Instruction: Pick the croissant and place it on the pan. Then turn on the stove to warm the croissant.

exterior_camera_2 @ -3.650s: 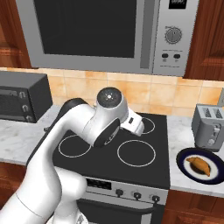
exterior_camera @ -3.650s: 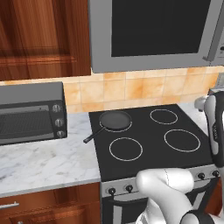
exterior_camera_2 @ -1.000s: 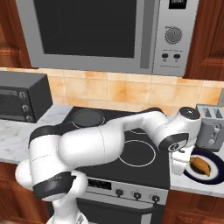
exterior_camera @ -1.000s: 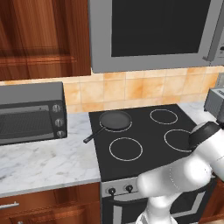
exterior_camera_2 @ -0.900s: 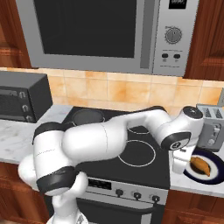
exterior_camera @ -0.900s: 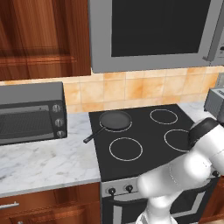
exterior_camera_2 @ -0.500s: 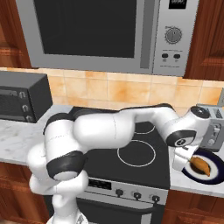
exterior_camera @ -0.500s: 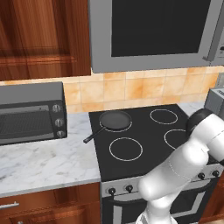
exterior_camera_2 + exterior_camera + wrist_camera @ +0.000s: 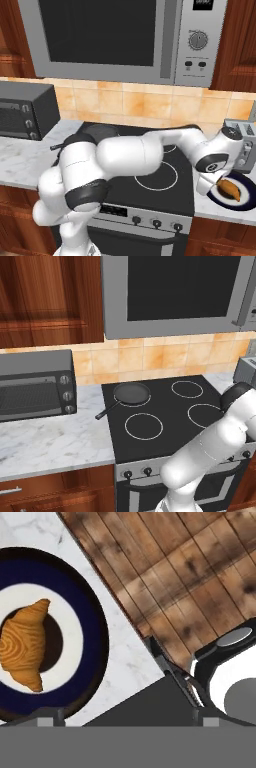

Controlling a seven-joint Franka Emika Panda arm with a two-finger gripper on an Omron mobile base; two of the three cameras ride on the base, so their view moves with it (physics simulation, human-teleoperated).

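No brand name or readable writing shows on any appliance; the display at the top of the grey built-in microwave [image 9: 150, 40] is too small to make out, and below it sit one round dial and two small buttons.

One small orange-brown oblong croissant [image 9: 230, 189] lies on one dark round plate with a white ring [image 9: 248, 186], which rests on the white marble tabletop [image 9: 22, 150] to the right of the stove. In the hand view the croissant [image 9: 24, 644] sits a little off the plate's [image 9: 87, 637] middle, with the tabletop's [image 9: 130, 657] edge and wooden floor [image 9: 200, 577] beyond.

One small round black frying pan with a long thin handle [image 9: 131, 393] sits on the rear left burner of the black glass cooktop stove [image 9: 165, 443], its handle reaching out over the tabletop [image 9: 50, 441] to the left. The stove shows four white ring burners, one under the pan; two black knobs are visible on the left of its silver front panel in the left base view, and in the right base view three on its right [image 9: 145, 212].

The white arm reaches across the stove to the right, and its pincer [image 9: 212, 184] hangs just beside the croissant, at the plate's near left rim; its fingers are parted.

One grey toaster oven [image 9: 35, 383] with three knobs stands on the left tabletop, and one grey slot toaster [image 9: 241, 142] behind the plate.
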